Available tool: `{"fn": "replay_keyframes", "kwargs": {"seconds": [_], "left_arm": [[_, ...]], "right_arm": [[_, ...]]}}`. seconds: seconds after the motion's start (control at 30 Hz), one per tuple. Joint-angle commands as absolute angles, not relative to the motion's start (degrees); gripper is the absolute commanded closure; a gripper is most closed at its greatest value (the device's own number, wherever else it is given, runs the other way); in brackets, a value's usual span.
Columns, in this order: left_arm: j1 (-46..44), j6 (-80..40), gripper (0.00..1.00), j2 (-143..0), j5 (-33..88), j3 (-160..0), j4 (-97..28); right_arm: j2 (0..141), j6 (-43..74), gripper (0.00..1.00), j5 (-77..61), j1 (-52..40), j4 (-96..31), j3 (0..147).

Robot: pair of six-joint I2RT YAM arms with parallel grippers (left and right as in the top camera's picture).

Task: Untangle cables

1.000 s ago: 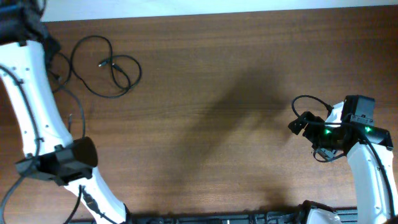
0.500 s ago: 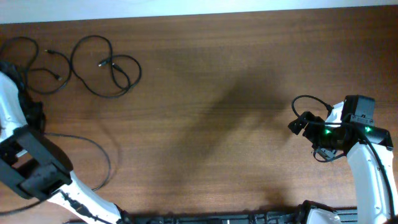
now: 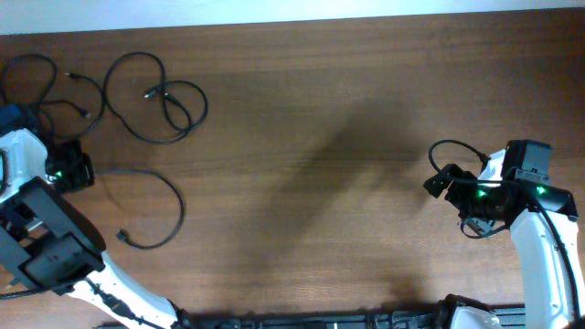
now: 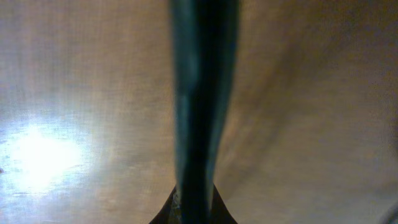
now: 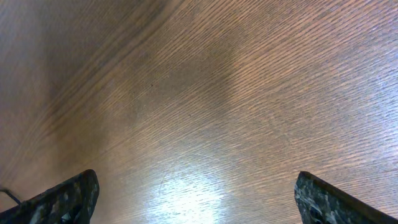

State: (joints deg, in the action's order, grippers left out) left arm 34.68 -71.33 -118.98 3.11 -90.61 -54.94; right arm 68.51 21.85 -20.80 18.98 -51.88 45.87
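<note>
Thin black cables [image 3: 151, 100] lie looped together at the table's far left, with another cord [image 3: 64, 96] beside them near the edge. One cable [image 3: 174, 206] arcs away from the pile toward the front, and its plug [image 3: 123, 238] rests on the wood. My left gripper [image 3: 80, 172] is shut on that cable's other end. In the left wrist view the cable [image 4: 202, 93] rises blurred from the closed left gripper [image 4: 196, 202]. My right gripper [image 3: 441, 181] hangs open far to the right, over bare wood. The right gripper [image 5: 199, 196] has nothing between its fingers [image 5: 68, 199].
The wooden table [image 3: 302, 137] stretches between the two arms. The table's far edge [image 3: 302, 23] meets a white strip. A thicker black wire [image 3: 454, 146] loops from the right arm's wrist. The arm bases stand along the front edge.
The left arm has swung from the far left corner toward the front, lowering one cable onto the table in a separate arc. The right arm has not moved.
</note>
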Motion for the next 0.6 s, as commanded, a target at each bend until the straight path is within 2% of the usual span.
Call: {"fn": "replay_keyframes", "kwargs": {"seconds": [0.0, 0.07, 0.13, 0.17, 0.2, 0.43, 0.57], "left_arm": [[34.68, -69.78, 1.0, -117.49, 4.73, -95.24, -54.5], [34.68, -67.53, 1.0, -117.4, 4.8, -95.83, -55.0], [34.65, -67.11, 0.34, -117.38, 6.66, -95.83, -56.45], [34.63, -67.11, 0.13, -117.38, 8.03, -95.83, -57.12], [34.57, -67.13, 0.01, -117.38, 9.41, -95.83, -57.89], [33.95, -67.18, 0.01, -115.55, 13.04, -95.83, -62.46], [32.1, -67.2, 0.01, -110.32, 7.73, -95.83, -65.71]], "right_arm": [[67.96, 21.28, 0.01, -20.27, 19.16, -51.86, 46.3], [67.96, 21.28, 0.01, -20.29, 19.16, -51.86, 46.3], [67.96, 21.28, 0.01, -20.27, 19.16, -51.86, 46.3], [67.96, 21.28, 0.01, -20.29, 19.14, -51.86, 46.3], [67.96, 21.28, 0.01, -20.27, 19.16, -51.86, 46.3], [67.96, 21.28, 0.01, -20.27, 19.16, -51.86, 46.3], [67.96, 21.28, 0.01, -20.27, 19.16, -51.86, 46.3]]}}
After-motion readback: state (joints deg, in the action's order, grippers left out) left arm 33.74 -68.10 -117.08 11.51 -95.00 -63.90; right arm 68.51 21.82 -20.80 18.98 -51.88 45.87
